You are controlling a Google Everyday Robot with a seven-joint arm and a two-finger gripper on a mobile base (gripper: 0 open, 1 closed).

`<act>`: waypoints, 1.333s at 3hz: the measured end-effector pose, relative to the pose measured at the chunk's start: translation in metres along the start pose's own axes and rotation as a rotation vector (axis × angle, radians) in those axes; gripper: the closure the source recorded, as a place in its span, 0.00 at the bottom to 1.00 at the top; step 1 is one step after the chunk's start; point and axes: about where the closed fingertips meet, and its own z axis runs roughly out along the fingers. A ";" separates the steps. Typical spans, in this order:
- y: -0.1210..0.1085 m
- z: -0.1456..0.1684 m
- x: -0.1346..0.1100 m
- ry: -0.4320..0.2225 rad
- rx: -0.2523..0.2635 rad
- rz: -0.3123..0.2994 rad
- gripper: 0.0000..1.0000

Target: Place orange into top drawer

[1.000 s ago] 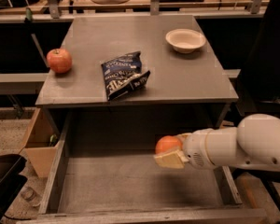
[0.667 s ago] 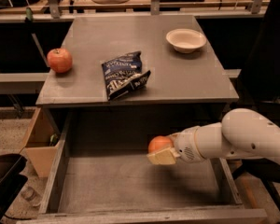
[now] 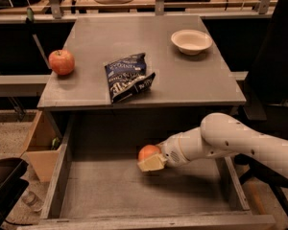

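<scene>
The orange point(image 3: 148, 152) is held in my gripper point(image 3: 151, 159), whose pale fingers point(image 3: 151, 163) close around its lower side. The white arm reaches in from the right. The gripper holds the orange over the middle of the open top drawer point(image 3: 101, 190), a wide shallow grey wooden drawer pulled out below the tabletop. The orange is a little above the drawer's flat bottom and not touching it.
On the grey tabletop point(image 3: 201, 80) lie a red-and-yellow apple point(image 3: 61, 62) at the left edge, a dark blue chip bag point(image 3: 127, 75) near the front and a white bowl point(image 3: 191, 40) at the back right. A cardboard box point(image 3: 38, 147) stands left of the drawer.
My gripper has carried the orange leftward from the drawer's right side to about its middle.
</scene>
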 end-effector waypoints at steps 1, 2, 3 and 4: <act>0.005 0.029 0.008 0.017 -0.026 0.001 1.00; 0.006 0.030 0.008 0.018 -0.028 0.001 0.84; 0.007 0.031 0.008 0.019 -0.030 0.000 0.59; 0.008 0.032 0.008 0.021 -0.033 -0.001 0.36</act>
